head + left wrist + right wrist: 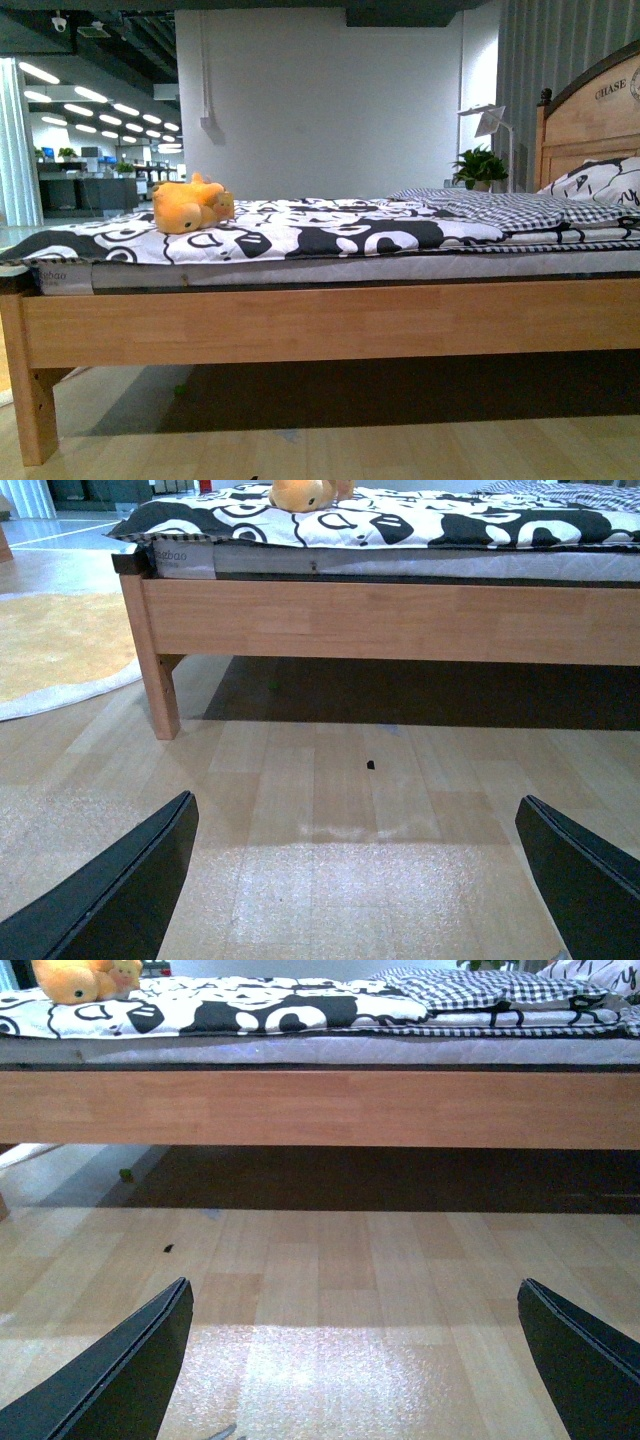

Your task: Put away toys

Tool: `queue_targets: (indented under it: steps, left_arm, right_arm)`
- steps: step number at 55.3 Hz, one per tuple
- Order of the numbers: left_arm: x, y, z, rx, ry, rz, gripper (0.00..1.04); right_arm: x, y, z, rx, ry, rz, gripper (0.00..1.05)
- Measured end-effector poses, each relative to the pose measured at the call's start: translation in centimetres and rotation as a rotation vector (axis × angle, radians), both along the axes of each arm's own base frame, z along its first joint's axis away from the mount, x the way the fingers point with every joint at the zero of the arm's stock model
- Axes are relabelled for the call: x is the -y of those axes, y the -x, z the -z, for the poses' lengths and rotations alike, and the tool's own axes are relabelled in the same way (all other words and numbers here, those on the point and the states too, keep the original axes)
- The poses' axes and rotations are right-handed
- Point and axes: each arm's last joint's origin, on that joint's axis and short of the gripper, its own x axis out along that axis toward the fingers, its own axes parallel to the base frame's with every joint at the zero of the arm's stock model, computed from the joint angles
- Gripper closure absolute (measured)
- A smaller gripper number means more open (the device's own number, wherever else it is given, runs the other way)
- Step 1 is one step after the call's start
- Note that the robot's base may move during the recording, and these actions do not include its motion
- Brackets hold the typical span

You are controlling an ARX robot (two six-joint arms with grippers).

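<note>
The task is at its opening step, the approach: the plush toy (190, 206) lies untouched on the bed (330, 325), on the black-and-white patterned quilt (330, 236) near the foot end, which sits at the left of the front view and well apart from the pillow end at the right. Both arms are low, over the wooden floor (330, 780) in front of the bed's side rail. The left gripper (355, 800) has its jaws spread wide with nothing between them, and the right gripper (353, 1282) is likewise wide apart and empty. The toy appears at the far top edge of each wrist view, well above the level the jaws are at. My judgement is that the next move calls for raising an arm over the rail and reaching across the mattress, probably the left arm, since the toy is on that side. The toy seems to lie on its side, its long axis running roughly along the bed's length. The orange bulk is toward the foot end and a paler yellow part toward the middle, though I cannot tell which end is the head.
</note>
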Motion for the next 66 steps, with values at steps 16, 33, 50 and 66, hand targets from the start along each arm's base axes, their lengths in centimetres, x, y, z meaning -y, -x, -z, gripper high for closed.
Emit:
queue_targets:
  steps: [16,33,50,66]
  left_arm:
    - [0.00,0.00,0.00,0.000,0.000,0.000,0.06]
    - [0.00,0.00,0.00,0.000,0.000,0.000,0.06]
    - [0.00,0.00,0.00,0.000,0.000,0.000,0.06]
    - [0.00,0.00,0.00,0.000,0.000,0.000,0.06]
  right_arm:
    - [0.00,0.00,0.00,0.000,0.000,0.000,0.07]
    - [0.00,0.00,0.00,0.000,0.000,0.000,0.07]
    - [0.00,0.00,0.00,0.000,0.000,0.000,0.07]
    - [0.00,0.00,0.00,0.000,0.000,0.000,0.07]
